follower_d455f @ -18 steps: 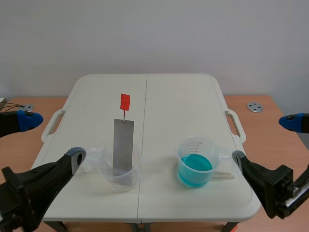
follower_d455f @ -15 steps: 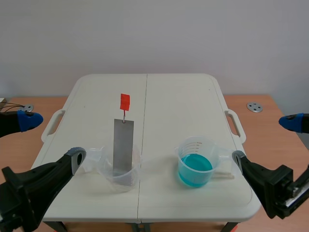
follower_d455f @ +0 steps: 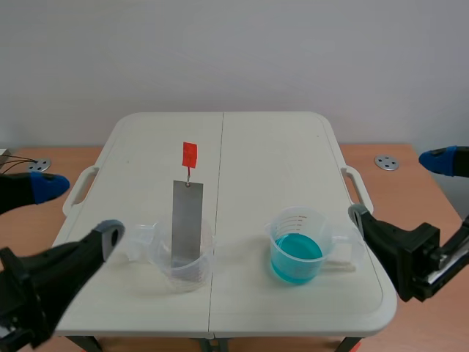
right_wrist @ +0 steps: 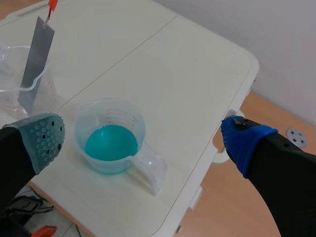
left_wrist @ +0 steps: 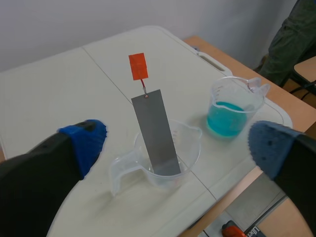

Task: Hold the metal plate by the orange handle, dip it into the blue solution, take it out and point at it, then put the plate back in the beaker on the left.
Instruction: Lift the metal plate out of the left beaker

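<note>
Plate [follower_d455f: 186, 224] pickup looks like the step in hand, since nothing is gripped yet. To do it well, the right hand should come in level with the handle [follower_d455f: 190, 154], which sits above the plate's top edge. It should then close its pads on the flat orange tab alone, not on the thin link below it and not on the metal. A straight lift would then carry the plate's lower end over the rim; any sideways pull could probably tip so light a beaker. The left hand has its fingers spread wide, holding nothing and touching nothing, low at the table's [follower_d455f: 278, 154] near left. In its wrist view the plate lies ahead, between the fingers. The right hand [follower_d455f: 399, 187] is just as wide apart and just as empty, at the near right, with the right beaker [right_wrist: 123, 111] ahead between its fingers and not touching them. The plate stands almost upright in the left beaker [follower_d455f: 199, 264], with its lower end inside, its upper part leaning slightly back and the handle clear above it. The right beaker sits well apart from the left one, and the solution [follower_d455f: 297, 251] fills its lower part.
</note>
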Controlling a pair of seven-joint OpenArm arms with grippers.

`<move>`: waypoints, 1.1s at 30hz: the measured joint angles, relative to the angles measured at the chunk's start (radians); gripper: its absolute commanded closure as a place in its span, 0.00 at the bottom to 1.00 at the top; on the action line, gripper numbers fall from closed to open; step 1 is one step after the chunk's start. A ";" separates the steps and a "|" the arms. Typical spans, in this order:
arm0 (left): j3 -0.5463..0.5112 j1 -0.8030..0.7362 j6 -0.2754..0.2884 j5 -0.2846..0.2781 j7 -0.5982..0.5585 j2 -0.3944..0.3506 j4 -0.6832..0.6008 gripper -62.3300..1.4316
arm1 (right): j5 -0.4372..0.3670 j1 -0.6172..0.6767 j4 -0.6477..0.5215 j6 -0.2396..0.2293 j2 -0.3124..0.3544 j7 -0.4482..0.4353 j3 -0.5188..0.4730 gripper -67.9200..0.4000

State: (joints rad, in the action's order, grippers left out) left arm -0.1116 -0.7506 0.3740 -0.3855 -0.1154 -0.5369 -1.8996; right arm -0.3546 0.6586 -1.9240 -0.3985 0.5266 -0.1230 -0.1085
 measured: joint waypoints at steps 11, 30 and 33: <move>-0.003 -0.003 -0.001 0.075 0.121 0.000 0.000 0.91 | 0.000 -0.206 0.001 -0.042 0.000 0.019 0.173 0.02; -0.047 -0.381 -0.093 0.177 0.270 -0.011 0.311 0.91 | -0.004 -0.623 0.292 -0.096 -0.201 0.138 0.473 0.02; -0.019 -0.347 -0.093 0.177 0.269 -0.011 0.407 0.91 | -0.005 -0.665 0.357 -0.097 -0.238 0.144 0.509 0.02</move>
State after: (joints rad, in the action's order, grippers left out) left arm -0.1307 -1.0973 0.2813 -0.2089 0.1535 -0.5484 -1.4929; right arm -0.3592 -0.0059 -1.5673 -0.4953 0.2886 0.0212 0.4004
